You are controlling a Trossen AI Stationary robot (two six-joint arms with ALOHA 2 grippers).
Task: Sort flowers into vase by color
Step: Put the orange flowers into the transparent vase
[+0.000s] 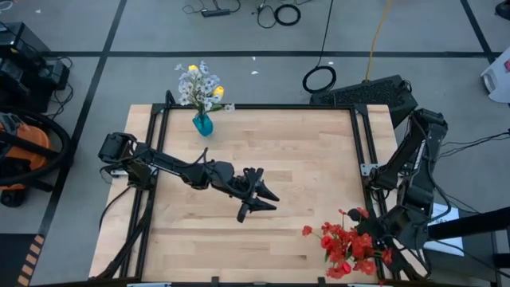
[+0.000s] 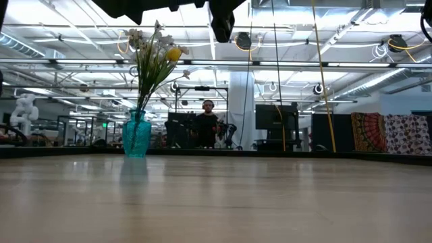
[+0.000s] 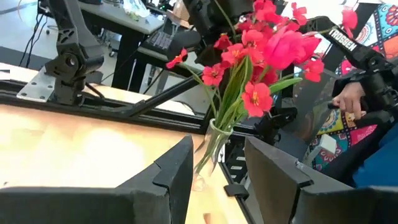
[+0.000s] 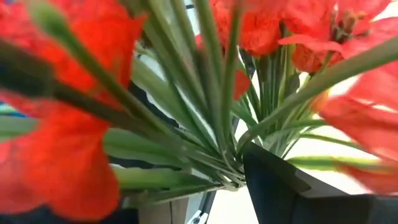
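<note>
Teal vase (image 1: 203,124) upright with white-yellow flowers (image 1: 201,86); red flowers (image 1: 344,243) in clear vase (image 3: 208,155).

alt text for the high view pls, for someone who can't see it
Seen from above, a wooden table: a teal vase of white and yellow flowers at its far edge, red flowers at the near right corner by the right gripper. The left gripper hovers open mid-table.

Grey floor (image 1: 239,76) crossed by black tape lines, cables strewn; ceiling strip lights (image 2: 324,40) and patterned hangings (image 2: 391,133) seen beyond.
</note>
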